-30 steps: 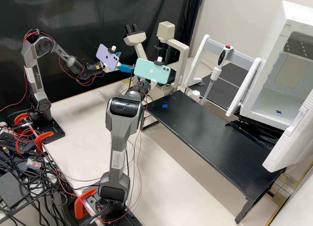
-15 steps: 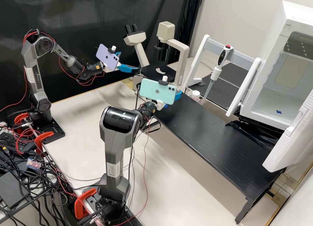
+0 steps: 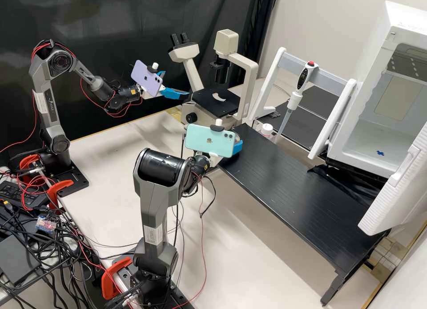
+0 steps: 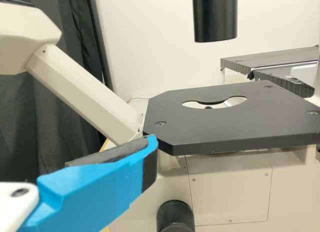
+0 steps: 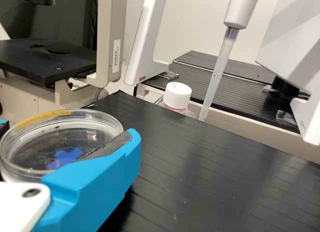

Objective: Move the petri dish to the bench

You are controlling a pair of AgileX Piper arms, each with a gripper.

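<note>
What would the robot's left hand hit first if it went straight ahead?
The left hand would probably meet the microscope first, around the near edge of its black stage; depth is unclear, so it might pass just below.

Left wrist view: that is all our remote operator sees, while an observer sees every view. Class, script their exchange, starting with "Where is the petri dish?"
Operator: Where is the petri dish?
Observer: Between the jaws of the right gripper, as the right wrist view shows.
Operator: Is there any mark by it on the black bench?
Observer: Yes, a blue cross shows through the clear dish.
</note>
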